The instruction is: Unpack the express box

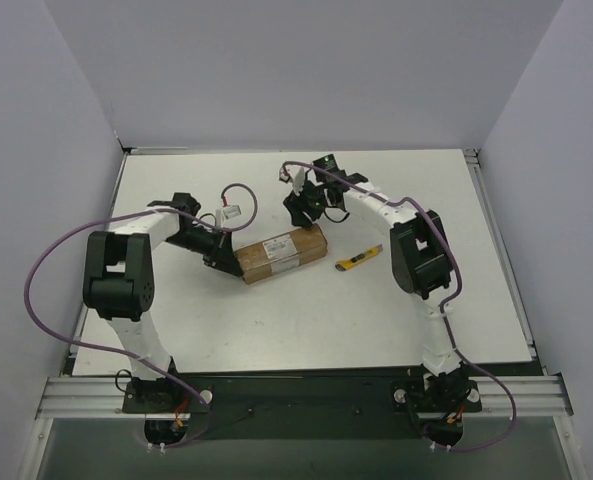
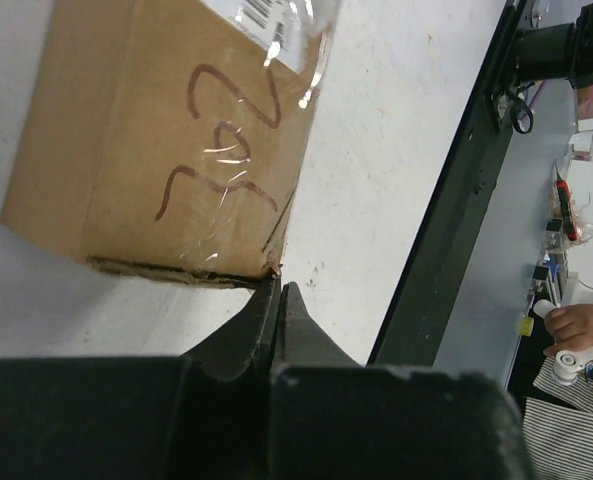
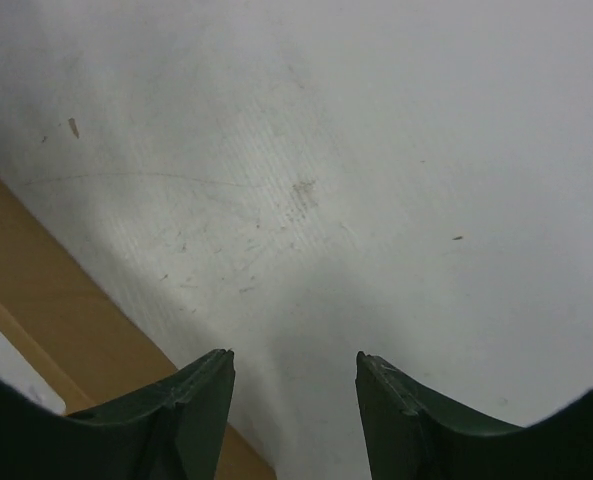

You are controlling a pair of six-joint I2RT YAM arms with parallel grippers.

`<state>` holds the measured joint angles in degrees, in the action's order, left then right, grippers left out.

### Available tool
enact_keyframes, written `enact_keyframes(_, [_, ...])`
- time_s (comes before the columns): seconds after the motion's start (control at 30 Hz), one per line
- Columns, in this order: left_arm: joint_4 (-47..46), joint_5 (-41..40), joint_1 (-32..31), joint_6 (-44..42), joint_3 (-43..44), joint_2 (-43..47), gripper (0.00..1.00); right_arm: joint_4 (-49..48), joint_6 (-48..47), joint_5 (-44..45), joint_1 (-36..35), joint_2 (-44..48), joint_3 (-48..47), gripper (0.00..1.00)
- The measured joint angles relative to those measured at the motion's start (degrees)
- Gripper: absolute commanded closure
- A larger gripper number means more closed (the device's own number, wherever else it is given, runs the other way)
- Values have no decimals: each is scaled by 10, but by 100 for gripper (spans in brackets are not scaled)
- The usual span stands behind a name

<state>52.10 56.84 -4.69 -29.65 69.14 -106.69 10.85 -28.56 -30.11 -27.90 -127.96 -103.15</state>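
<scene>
The express box (image 1: 281,253), a brown carton with a white label on top, lies in the middle of the table. In the left wrist view its taped face (image 2: 166,130) carries dark handwriting. My left gripper (image 2: 279,290) is shut, its tips touching the carton's torn lower corner, with nothing seen between them; from above it sits at the box's left end (image 1: 228,262). My right gripper (image 3: 294,358) is open over bare table, just behind the box's right end (image 1: 304,208). The carton's edge (image 3: 46,300) shows beside its left finger.
A yellow-black utility knife (image 1: 359,259) lies on the table right of the box, near the right arm. Grey walls enclose the table on three sides. A black rail (image 2: 446,230) runs along the near edge.
</scene>
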Motion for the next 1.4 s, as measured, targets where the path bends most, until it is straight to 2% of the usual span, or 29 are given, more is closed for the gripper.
enact_keyframes(0.03, [-1, -1, -1, 5, 8, -5, 91, 3, -1, 1, -5, -2, 5, 52])
enact_keyframes(0.2, [-37, -21, -1, 45, 38, -19, 84, 27, -14, -7, -21, 18, 58, 53])
enact_keyframes(0.3, [-79, -42, -1, 70, 62, -25, 83, 46, -27, -9, -21, 71, 154, 48])
enact_keyframes(0.37, [-101, -53, -3, 82, 90, -41, 81, 64, -32, -3, -23, 115, 221, 41])
enact_keyframes(0.47, [-140, -62, -4, 102, 125, -69, 77, 94, -26, 26, -26, 159, 261, 32])
enact_keyframes(0.53, [-158, -65, -4, 119, 117, -67, 73, 96, -6, 64, -26, 172, 255, 24])
enact_keyframes(0.63, [-189, -68, -4, 148, 61, -40, 70, 111, 42, 125, -30, 173, 193, 17])
enact_keyframes(0.8, [-212, -72, -4, 221, -21, -9, 69, 146, 136, 148, -38, 156, -6, 1])
enact_keyframes(0.87, [-221, -79, -8, 242, -28, -9, 69, 150, 162, 146, -52, 146, -59, 0])
enact_keyframes(1.0, [-232, -89, -13, 263, -28, -9, 69, 175, 177, 127, -94, 139, -43, 0])
enact_keyframes(1.23, [-233, -88, -20, 273, -27, -10, 69, 241, 178, 111, -139, 127, 85, 0])
enact_keyframes(1.4, [-242, -85, -43, 276, -27, -12, 70, 246, 177, 111, -155, 128, 93, 0])
